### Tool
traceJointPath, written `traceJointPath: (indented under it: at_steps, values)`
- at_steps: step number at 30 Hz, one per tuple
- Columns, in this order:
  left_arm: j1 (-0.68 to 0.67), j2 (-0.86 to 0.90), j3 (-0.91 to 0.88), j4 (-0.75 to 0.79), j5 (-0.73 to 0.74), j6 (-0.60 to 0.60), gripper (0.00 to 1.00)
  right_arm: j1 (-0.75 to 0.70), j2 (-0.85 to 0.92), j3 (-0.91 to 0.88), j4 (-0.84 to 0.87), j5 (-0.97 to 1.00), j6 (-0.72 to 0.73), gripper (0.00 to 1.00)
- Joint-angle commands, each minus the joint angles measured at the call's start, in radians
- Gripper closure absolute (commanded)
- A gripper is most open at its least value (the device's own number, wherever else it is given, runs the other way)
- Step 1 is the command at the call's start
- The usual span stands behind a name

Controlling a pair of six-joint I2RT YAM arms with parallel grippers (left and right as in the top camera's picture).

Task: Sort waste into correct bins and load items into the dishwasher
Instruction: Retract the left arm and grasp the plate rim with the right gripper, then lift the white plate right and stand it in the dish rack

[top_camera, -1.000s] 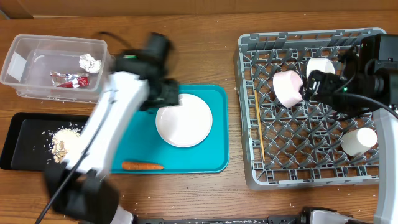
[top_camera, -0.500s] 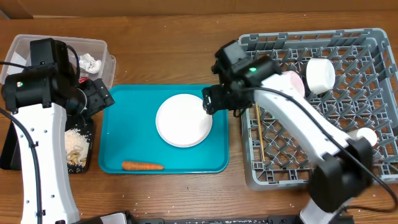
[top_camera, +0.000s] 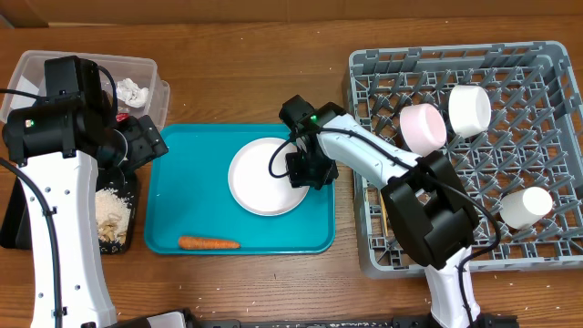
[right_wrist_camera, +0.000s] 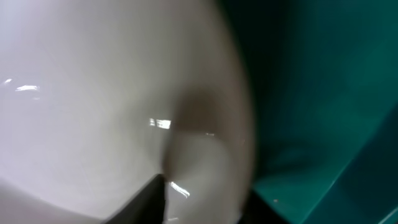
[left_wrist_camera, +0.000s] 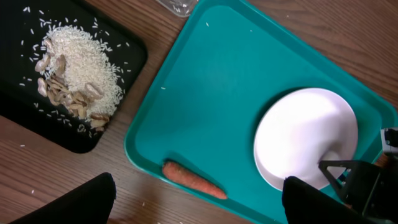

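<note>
Overhead: the right gripper [top_camera: 308, 171] is down on the teal tray [top_camera: 182, 182], at the right rim of the large white plate [top_camera: 260, 178] sitting mid-tray. An orange carrot [top_camera: 209, 242] lies along the tray's front edge. The grey dish rack [top_camera: 363, 137] stands just right of the tray.

Left wrist: the left gripper [left_wrist_camera: 199, 186] hangs just left of the tray, spread wide, nothing between its fingers.

Right wrist: all blur. The plate rim fills the frame with a dark finger [right_wrist_camera: 146, 202] on each side of it; clamped or not, I cannot tell.

Plate pickup looks like the step in hand. Next it calls for a firm pinch on the rim, a lift clear of the tray, then a carry across to the rack.
</note>
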Motion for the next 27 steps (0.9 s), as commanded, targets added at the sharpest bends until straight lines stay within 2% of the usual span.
traceJointPath:
  at_steps: [1,5,9,16,22,27]
  values:
    - [0.005,-0.004,0.012,0.001,-0.006,0.019,0.12,0.000,0.022,0.008,0.012,0.021,0.039,0.82]
    - [0.005,-0.004,0.012,0.001,-0.006,0.019,0.12,-0.010,0.021,0.009,0.010,0.026,0.038,0.96]
    - [0.005,-0.004,0.012,0.001,-0.006,0.020,0.12,-0.042,-0.006,0.040,-0.035,0.044,0.038,0.96]
    - [0.005,-0.004,0.012,0.002,-0.007,0.020,0.12,-0.106,-0.181,0.184,-0.172,0.227,0.028,0.96]
    - [0.005,-0.004,0.012,0.004,-0.007,0.020,0.12,-0.157,-0.402,0.250,-0.226,0.582,0.026,0.96]
    - [0.005,-0.004,0.012,0.005,-0.007,0.020,0.12,-0.219,-0.488,0.250,-0.254,0.898,0.027,0.96]
